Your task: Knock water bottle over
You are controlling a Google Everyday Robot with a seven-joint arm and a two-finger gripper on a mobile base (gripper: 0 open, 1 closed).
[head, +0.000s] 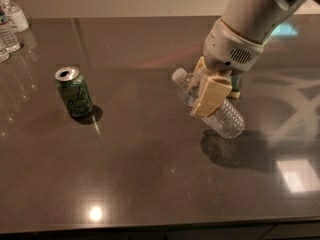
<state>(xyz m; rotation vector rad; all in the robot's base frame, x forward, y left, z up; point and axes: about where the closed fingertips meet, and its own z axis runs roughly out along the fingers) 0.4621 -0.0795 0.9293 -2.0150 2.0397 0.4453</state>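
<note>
The water bottle is a clear ribbed bottle with a white cap. It is held steeply tilted just above the dark table, cap up to the left and base low to the right. My gripper hangs from the white arm at the upper right. Its tan fingers straddle the bottle's upper body, one in front and one behind, shut on it. The label band is hidden behind the front finger.
A green soda can stands upright to the left. A white pump-top bottle and other small clear bottles stand at the far left corner. The table's front edge runs along the bottom.
</note>
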